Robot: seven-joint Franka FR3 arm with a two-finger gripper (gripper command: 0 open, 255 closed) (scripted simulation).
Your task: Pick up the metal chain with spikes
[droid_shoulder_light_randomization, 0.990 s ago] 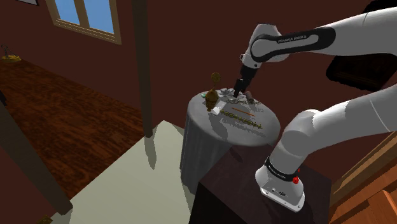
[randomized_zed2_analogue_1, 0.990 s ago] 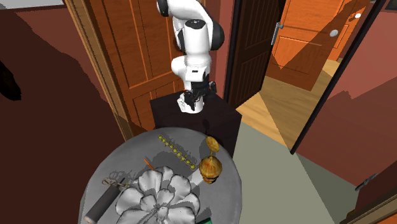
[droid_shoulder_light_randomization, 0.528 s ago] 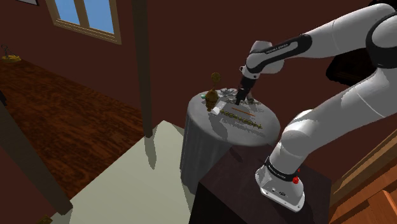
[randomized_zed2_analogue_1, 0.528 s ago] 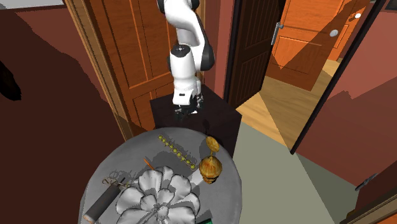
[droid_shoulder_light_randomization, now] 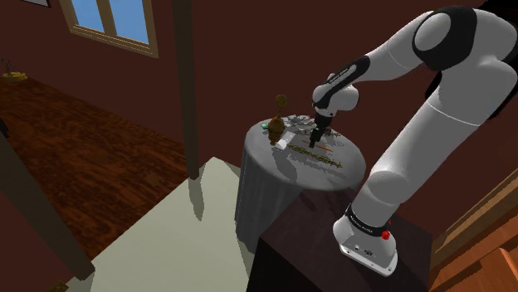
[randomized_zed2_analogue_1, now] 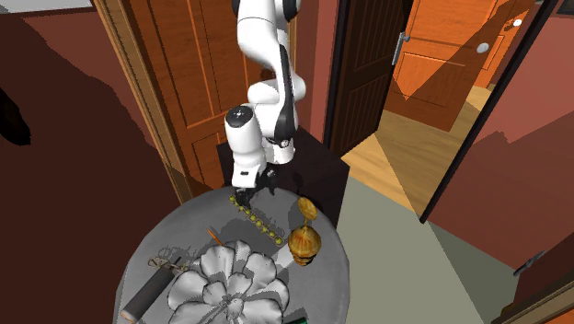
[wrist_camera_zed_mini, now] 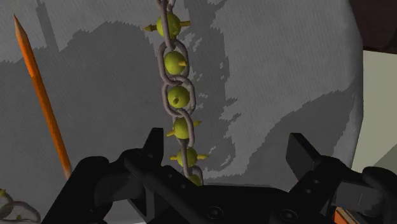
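Grey spiked chain (wrist_camera_zed_mini: 176, 97) lies within the spread-apart end effector (wrist_camera_zed_mini: 226, 141), seemingly untouched.

In the shoulder view we see a dim room. The dark red walls (droid_shoulder_light_randomization: 249, 50) take little light, and the brightest patch is the window (droid_shoulder_light_randomization: 112, 21) at the upper left. The post (droid_shoulder_light_randomization: 189, 83) left of centre throws a soft shadow onto the pale floor (droid_shoulder_light_randomization: 149, 240) below it.

In the second exterior view a bright wedge crosses the orange door (randomized_zed2_analogue_1: 441, 55) at the upper right, and a jagged shadow darkens the brown wall (randomized_zed2_analogue_1: 55, 184) at the left.

In the wrist view we find blotchy, stair-edged shadows on the grey tabletop (wrist_camera_zed_mini: 267, 95) around the chain (wrist_camera_zed_mini: 175, 95). The gripper (wrist_camera_zed_mini: 226, 149) reads nearly black.
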